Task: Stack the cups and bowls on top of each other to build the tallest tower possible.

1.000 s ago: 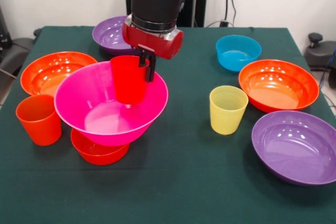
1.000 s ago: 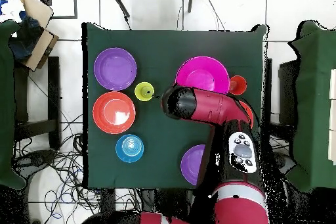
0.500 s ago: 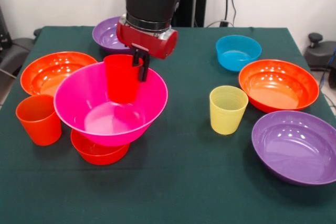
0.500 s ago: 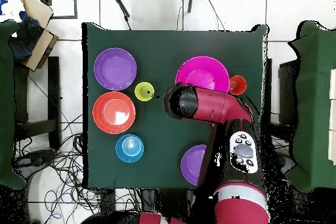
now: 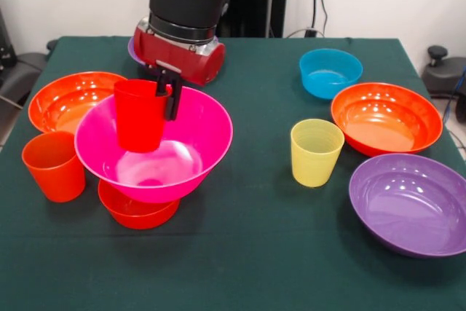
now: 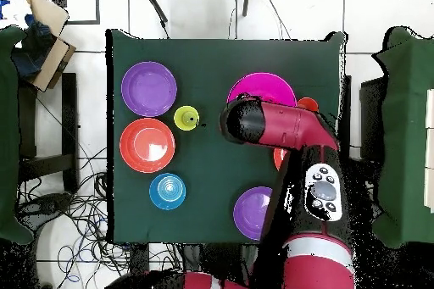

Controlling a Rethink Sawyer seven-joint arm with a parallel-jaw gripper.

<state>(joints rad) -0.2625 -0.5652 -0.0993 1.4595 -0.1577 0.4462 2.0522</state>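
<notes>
My gripper is shut on the rim of the red cup and holds it upright. The cup hangs inside the left half of the big pink bowl. That pink bowl rests on a small orange bowl. An orange cup stands just left of this pile, and a yellow cup stands alone mid-table. In the overhead view the arm's wrist covers the gripper and part of the pink bowl.
A wide orange bowl sits behind the orange cup. At the right are a blue bowl, another orange bowl and a purple bowl. A second purple bowl lies behind the arm.
The arm has carried the red cup sideways, from over the pink bowl's middle and far side to its left half. Nothing else moved.
</notes>
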